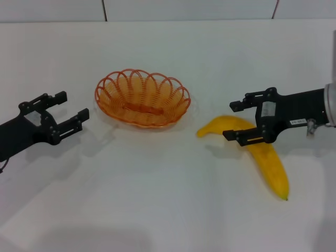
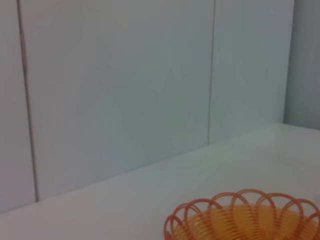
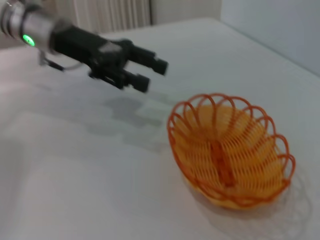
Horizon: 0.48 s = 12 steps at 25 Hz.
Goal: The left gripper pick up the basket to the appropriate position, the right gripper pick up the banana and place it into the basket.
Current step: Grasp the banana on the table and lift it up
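Observation:
The orange wire basket (image 1: pixel 142 98) sits on the white table, empty. It also shows in the left wrist view (image 2: pixel 245 218) and the right wrist view (image 3: pixel 229 149). My left gripper (image 1: pixel 72 109) is open, left of the basket and apart from it; it also shows in the right wrist view (image 3: pixel 150 74). The yellow banana (image 1: pixel 262 155) lies right of the basket. My right gripper (image 1: pixel 230 119), with a white label, is open and hovers over the banana's upper end, one finger on each side of it.
The white table (image 1: pixel 157 199) stretches in front. A pale panelled wall (image 2: pixel 125 75) rises behind the table's far edge.

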Available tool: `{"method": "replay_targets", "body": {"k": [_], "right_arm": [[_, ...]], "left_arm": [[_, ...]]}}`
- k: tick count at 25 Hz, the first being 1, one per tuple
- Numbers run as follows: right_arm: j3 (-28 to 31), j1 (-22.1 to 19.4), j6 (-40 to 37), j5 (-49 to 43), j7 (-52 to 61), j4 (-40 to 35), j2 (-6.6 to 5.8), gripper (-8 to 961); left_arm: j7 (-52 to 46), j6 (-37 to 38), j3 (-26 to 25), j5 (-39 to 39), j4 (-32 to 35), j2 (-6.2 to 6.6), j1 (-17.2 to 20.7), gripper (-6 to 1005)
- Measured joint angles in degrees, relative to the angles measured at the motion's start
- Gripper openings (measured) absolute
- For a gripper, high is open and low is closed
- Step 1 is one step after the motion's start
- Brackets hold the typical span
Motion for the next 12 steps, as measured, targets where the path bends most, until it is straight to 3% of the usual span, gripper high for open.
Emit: {"method": "replay_targets", "body": {"k": [6,12], "right_arm": [[-16.1,-5.6,9.0,0.4,11.0,-13.1,-0.19,754],[-22.5,-6.9,11.5,-5.5,21.2,-21.0,-0.39,755]], "left_arm": [[0.0,0.0,-0.3,-0.2,-0.2,-0.08,0.2,739],[-0.1,-0.4,-0.3,-0.4,-0.2,-0.03,0.3,739]]}}
